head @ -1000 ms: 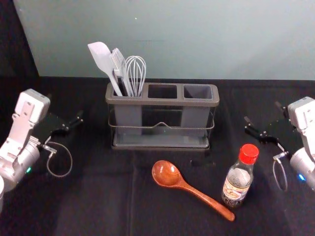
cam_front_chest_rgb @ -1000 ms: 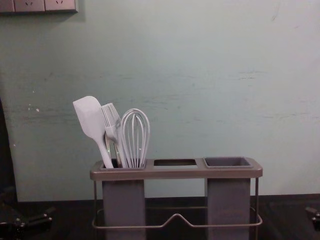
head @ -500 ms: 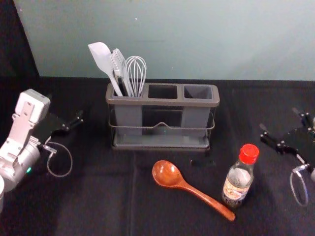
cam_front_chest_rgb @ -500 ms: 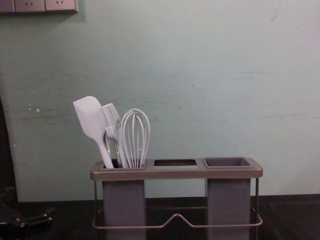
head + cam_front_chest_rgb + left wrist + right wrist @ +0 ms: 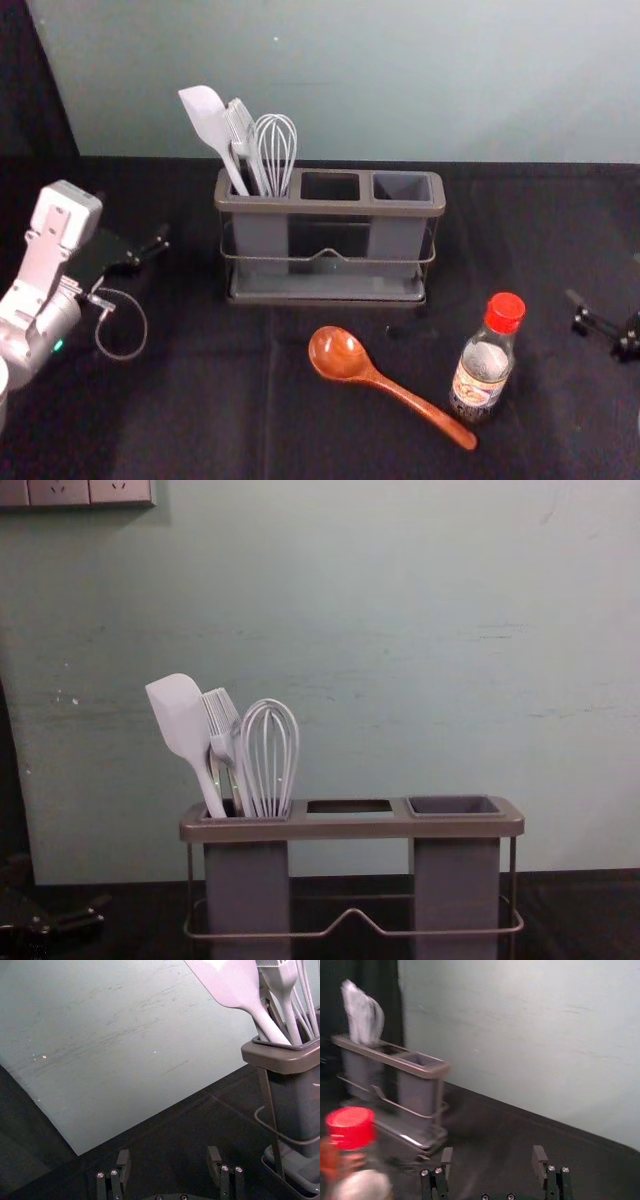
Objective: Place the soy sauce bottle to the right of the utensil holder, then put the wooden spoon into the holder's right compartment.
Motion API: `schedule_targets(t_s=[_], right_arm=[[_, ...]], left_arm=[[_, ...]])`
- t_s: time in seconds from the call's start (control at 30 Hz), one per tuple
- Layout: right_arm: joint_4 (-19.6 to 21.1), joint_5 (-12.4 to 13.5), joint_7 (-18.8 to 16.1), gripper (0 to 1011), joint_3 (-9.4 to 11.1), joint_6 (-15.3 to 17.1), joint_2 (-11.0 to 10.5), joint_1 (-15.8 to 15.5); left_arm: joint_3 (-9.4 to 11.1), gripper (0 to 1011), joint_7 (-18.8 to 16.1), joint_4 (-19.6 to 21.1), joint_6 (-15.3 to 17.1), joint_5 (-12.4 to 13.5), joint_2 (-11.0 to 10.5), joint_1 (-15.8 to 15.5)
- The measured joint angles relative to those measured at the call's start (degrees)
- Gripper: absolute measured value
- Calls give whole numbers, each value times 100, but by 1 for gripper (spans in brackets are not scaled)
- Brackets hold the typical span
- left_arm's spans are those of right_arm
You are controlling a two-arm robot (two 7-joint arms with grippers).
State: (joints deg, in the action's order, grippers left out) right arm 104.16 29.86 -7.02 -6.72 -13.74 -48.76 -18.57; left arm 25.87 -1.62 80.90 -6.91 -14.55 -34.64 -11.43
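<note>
Soy sauce bottle (image 5: 483,368) stood upright, lower right of the head view, below and left of the nearer, empty right gripper (image 5: 492,1151), fingers spread; left gripper (image 5: 169,1152), also open, sat mid-left.

This looks like a robot lab or test corner, dressed with kitchen things. Black cloth (image 5: 200,410) covers the table under the left gripper (image 5: 135,218) and right gripper (image 5: 604,276). Beyond them stands a plain, scuffed wall (image 5: 360,100), with a dark drape (image 5: 30,90) past the left one and sockets (image 5: 60,491) high above it. Between the grippers are a utensil holder (image 5: 330,208), a wooden spoon (image 5: 340,355) and a sauce bottle (image 5: 480,378).
</note>
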Motion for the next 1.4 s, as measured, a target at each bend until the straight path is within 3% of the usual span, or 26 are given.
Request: schedule_targets(t_s=[0.03, 0.07, 0.2, 0.4, 0.63, 1.03, 1.4], right_arm=[[81, 202, -193, 1002, 97, -38, -71, -151], [81, 202, -193, 1002, 97, -38, -71, -151], [278, 644, -722, 1003, 256, -74, -227, -440], [441, 829, -1097, 1003, 293, -73, -280, -582], [541, 764, -1333, 1002, 184, -2, -233, -510], [422, 355, -1420, 1003, -394, 379, 331, 277], [324, 187, -1449, 1002, -536, 544, 693, 490]], left_arm=[[0, 1005, 0, 0, 0, 0, 0, 0], [-1, 1005, 1, 0, 0, 0, 0, 0], [0, 1005, 0, 0, 0, 0, 0, 0], [0, 1005, 0, 0, 0, 0, 0, 0], [0, 1005, 0, 0, 0, 0, 0, 0], [0, 1005, 1, 0, 0, 0, 0, 0], [0, 1005, 0, 0, 0, 0, 0, 0]])
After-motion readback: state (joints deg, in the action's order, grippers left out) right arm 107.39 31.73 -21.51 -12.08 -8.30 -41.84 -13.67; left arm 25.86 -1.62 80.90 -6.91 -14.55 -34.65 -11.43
